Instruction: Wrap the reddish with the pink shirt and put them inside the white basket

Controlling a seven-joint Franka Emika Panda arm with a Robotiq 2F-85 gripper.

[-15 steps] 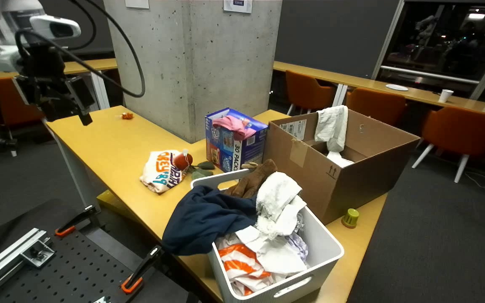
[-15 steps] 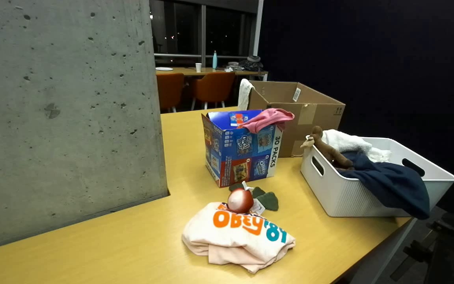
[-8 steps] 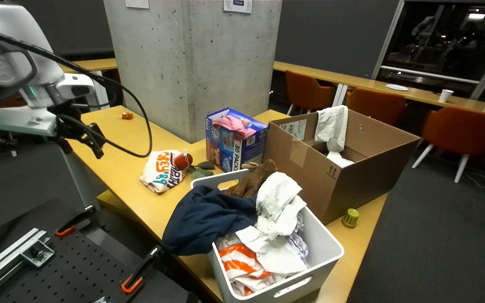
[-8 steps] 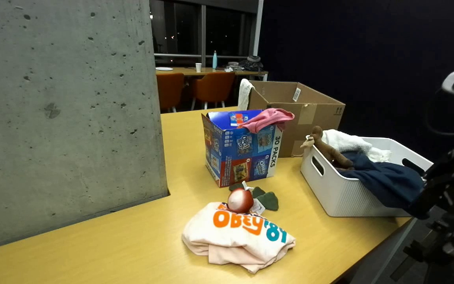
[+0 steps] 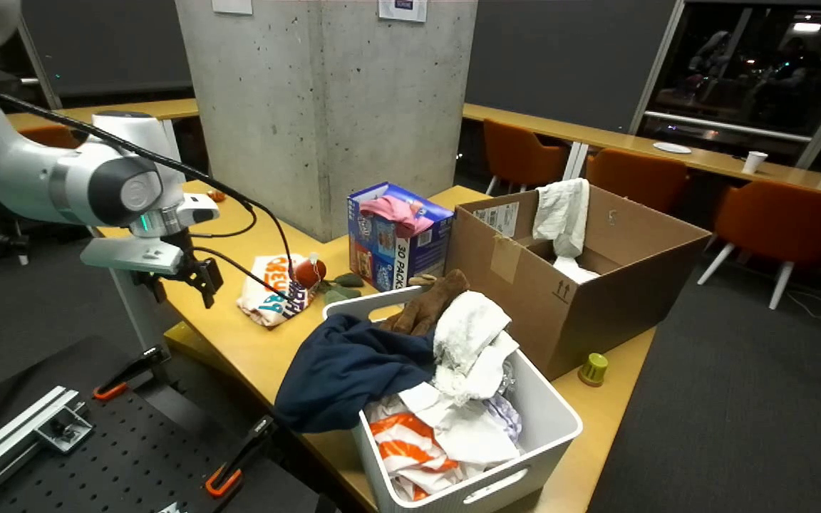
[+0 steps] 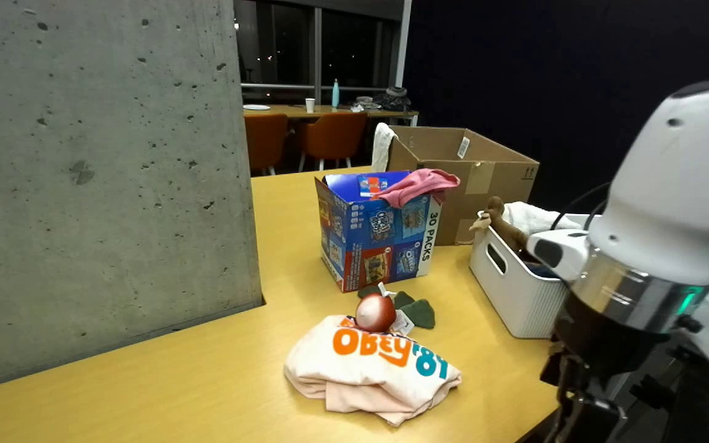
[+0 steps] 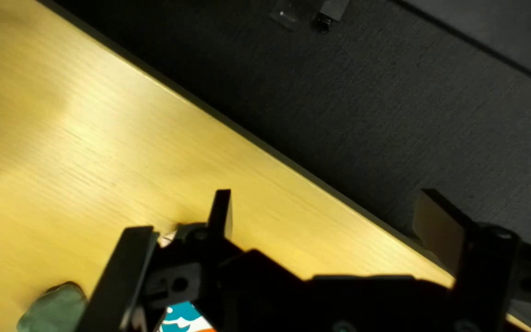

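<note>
In it comes: the arm [image 6: 668, 197], just part of it showing at the right edge of an exterior view half a second ago, has swung down across that side and now covers much of the white basket [image 6: 508, 301]. The radish [image 6: 374, 312] and the pale pink shirt [image 6: 360, 381] haven't budged. And what a view we get of that radish: a round red body with a broad whitish patch facing us, a white wisp [image 6: 386, 290] at the top, a white tag [image 6: 402, 323] beside it. It sits at the far edge of the shirt, which lies folded on the table [image 6: 145, 394], orange and teal lettering up.

Over to the wrist view, and the gripper [image 7: 324, 198] is spread wide, fingers [image 7: 438, 226] well apart; through the gap we see just the table's edge and dark floor [image 7: 362, 115]. A sliver of teal, white and orange print [image 7: 182, 318] shows below, and the green scrap [image 7: 53, 311] at lower left is too cropped for us to name.

In an exterior view the gripper hangs fingers-down by the table's edge, near the shirt and clear of it, and we see the radish's green leaves [image 5: 348, 280] reaching away from the shirt toward the blue snack box [image 5: 382, 249]; the long axis, body to leaf tips, runs that way too.
</note>
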